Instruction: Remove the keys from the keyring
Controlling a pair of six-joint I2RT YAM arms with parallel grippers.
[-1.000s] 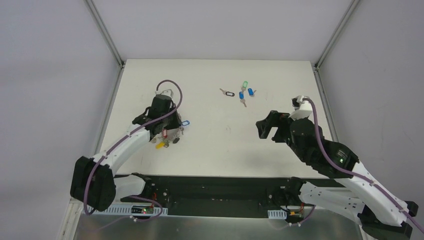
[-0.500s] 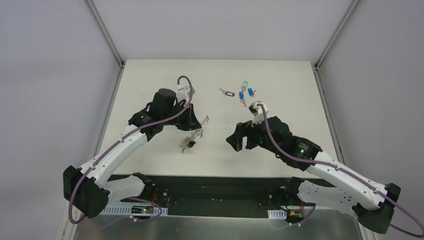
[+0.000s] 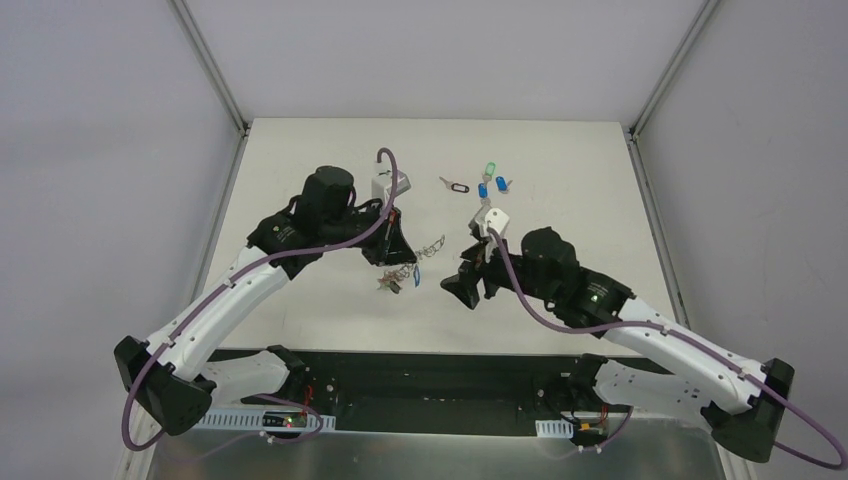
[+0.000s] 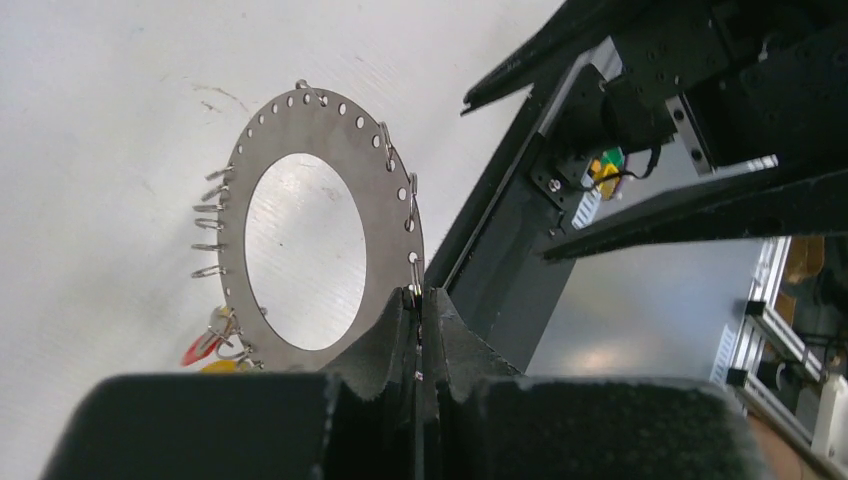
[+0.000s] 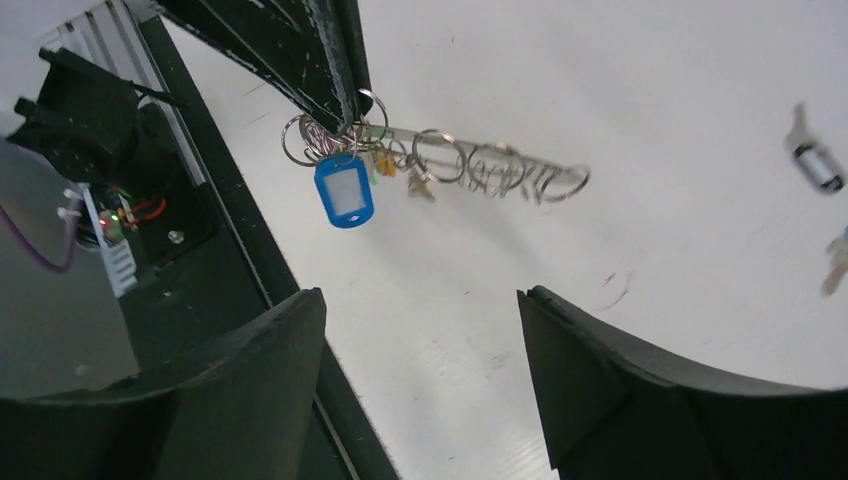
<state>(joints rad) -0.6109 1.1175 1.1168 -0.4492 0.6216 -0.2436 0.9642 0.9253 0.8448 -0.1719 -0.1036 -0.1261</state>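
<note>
My left gripper (image 3: 400, 254) is shut on the rim of the keyring (image 3: 428, 244), a flat grey metal ring with small holes round its edge, and holds it above the table. In the left wrist view the fingertips (image 4: 418, 296) pinch the ring's (image 4: 320, 125) lower right edge, and red (image 4: 200, 348) and yellow tags hang at its lower left. Keys hang under it, one with a blue tag (image 5: 344, 190). My right gripper (image 3: 461, 285) is open and empty just right of the ring. In the right wrist view (image 5: 420, 296) the ring (image 5: 480, 160) shows edge-on ahead of it.
Several loose keys lie at the back of the table: one with a black tag (image 3: 459, 187), one green (image 3: 489, 169), two blue (image 3: 483, 190). Two loose keys show at the right edge of the right wrist view (image 5: 815, 160). The black frame rail (image 3: 430, 365) runs along the near edge.
My left gripper has lifted the keyring off the table's left side and carried it right toward the middle. My right arm has swung left to meet it, jaws open.
</note>
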